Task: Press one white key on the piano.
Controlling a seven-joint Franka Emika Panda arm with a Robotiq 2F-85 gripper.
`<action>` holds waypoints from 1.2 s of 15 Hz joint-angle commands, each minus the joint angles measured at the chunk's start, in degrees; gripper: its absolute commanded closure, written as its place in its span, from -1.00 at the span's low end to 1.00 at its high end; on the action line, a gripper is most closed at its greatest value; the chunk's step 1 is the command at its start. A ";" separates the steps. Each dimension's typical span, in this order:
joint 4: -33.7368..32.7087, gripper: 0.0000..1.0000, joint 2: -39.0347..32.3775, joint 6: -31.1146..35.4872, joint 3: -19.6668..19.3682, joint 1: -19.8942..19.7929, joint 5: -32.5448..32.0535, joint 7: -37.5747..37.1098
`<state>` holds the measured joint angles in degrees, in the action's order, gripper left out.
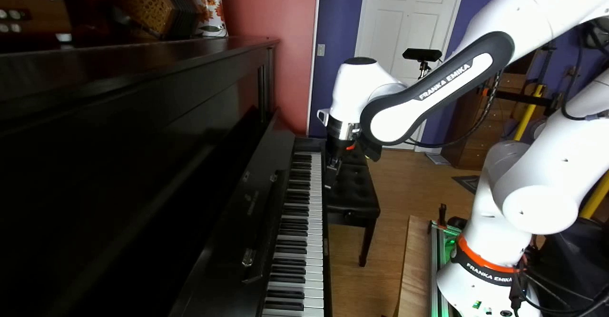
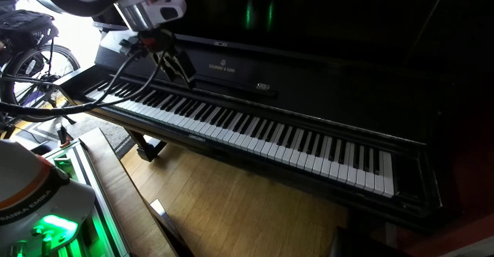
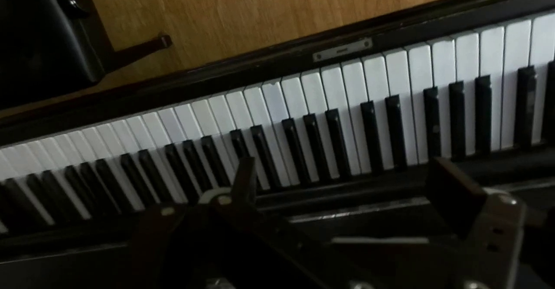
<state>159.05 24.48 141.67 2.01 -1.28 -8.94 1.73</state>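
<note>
Well, in an exterior view the piano (image 1: pixel 190 129) stands before the arm (image 1: pixel 438 88), the gripper (image 1: pixel 329 183) hanging near its white keys (image 1: pixel 315 222). In an exterior view the fingertips (image 2: pixel 190 76) seem poised above them. In the wrist view the fingers (image 3: pixel 245 180) stand spread, holding nothing; I see no keys down, so I'd judge reaching mostly done, the press itself left.

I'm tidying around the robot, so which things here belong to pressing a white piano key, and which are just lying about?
Part of the job:
black upright piano
its white keys
the claw, open

Just lying about:
black padded bench
concertina on top of the piano
bicycle
</note>
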 commanded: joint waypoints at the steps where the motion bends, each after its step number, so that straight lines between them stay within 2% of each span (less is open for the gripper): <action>1: -0.65 -1.00 -9.96 2.59 -3.26 3.20 2.63 9.83; 3: -2.10 -1.00 -14.29 0.53 -3.75 3.54 3.09 14.91; 4: -0.54 -1.00 -9.68 0.97 -2.40 2.40 1.91 10.27; 7: -1.63 -1.00 -13.82 0.97 -2.75 2.47 2.06 13.25; 12: -1.89 -1.00 -14.20 0.97 -2.75 2.60 2.07 13.50; 14: -2.75 -1.00 -18.25 4.39 -4.83 4.05 7.68 22.65; 15: -3.29 -1.00 -19.53 5.04 -4.65 3.37 6.86 22.89; 18: -4.44 -1.00 -23.21 8.37 -5.78 3.42 11.87 32.35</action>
<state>156.73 6.47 146.94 -2.12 1.53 -1.34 26.12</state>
